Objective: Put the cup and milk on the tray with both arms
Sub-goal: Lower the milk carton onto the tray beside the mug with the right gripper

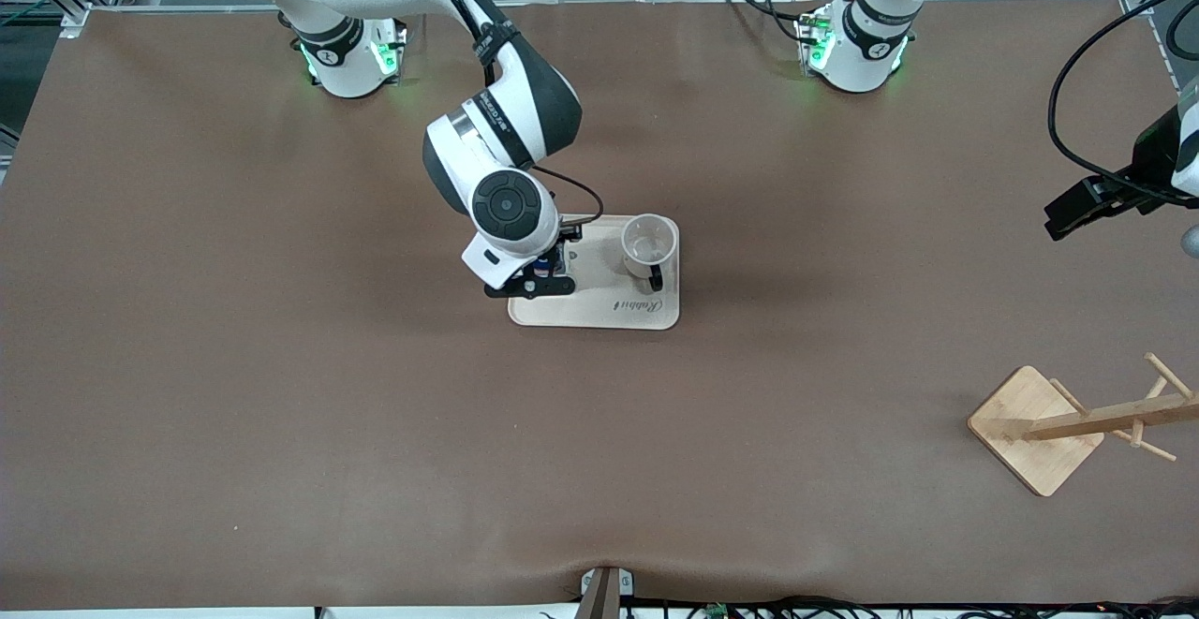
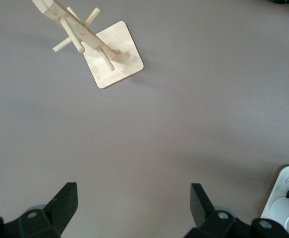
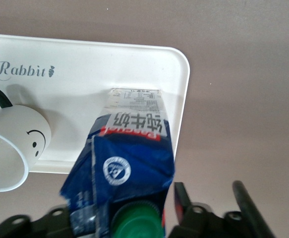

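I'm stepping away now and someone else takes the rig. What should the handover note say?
Right gripper: over the tray, at the milk carton, whose base sits on the tray; opening to release it.
Left gripper: open, empty, waiting above bare table at its own end, near the wooden rack.
Cup: upright on the tray, beside the carton.
Done: cup placed.
Left: confirm the carton's release, retract the right arm.

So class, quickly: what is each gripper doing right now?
Left gripper: open, empty, up over bare table.
Right gripper: opening to release the milk, which stands on the tray beside the cup.
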Controlling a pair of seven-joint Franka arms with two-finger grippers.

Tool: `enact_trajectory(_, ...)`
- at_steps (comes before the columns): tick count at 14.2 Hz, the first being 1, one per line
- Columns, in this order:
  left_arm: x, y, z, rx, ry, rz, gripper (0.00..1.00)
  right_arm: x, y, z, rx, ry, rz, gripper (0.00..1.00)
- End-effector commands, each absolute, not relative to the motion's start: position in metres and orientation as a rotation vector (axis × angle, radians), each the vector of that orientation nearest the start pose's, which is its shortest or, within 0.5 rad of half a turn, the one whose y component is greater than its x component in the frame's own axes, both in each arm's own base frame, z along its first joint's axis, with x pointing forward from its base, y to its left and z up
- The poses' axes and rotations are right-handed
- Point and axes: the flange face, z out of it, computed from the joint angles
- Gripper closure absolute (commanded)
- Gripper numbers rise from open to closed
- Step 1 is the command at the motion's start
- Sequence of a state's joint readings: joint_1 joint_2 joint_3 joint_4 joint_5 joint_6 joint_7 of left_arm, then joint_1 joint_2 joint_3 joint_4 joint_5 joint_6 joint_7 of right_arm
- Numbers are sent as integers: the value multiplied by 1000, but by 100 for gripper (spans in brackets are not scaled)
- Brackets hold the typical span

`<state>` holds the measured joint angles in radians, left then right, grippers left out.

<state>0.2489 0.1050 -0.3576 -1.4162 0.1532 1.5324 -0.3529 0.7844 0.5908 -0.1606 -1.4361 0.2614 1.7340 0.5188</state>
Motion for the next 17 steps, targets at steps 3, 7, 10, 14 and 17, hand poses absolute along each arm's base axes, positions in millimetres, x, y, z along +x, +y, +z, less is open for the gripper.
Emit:
enact_trajectory(3,562,-50,661,-2987,-331,-106,0,525,436,327,-3112,-49,516,0)
enact_trajectory(7,552,-58,667,-2986,-307,-90,0,525,438,335,-3102,-37,507,0)
enact_trajectory(10,543,-63,672,-2993,-212,-90,0,529,440,351,-3085,-25,481,0)
enact_trajectory(14,532,-46,675,-3002,-98,-51,0,535,430,376,-3060,58,501,0)
enact_trajectory(17,521,-34,675,-3039,-103,-30,0,559,401,425,-3033,102,505,0)
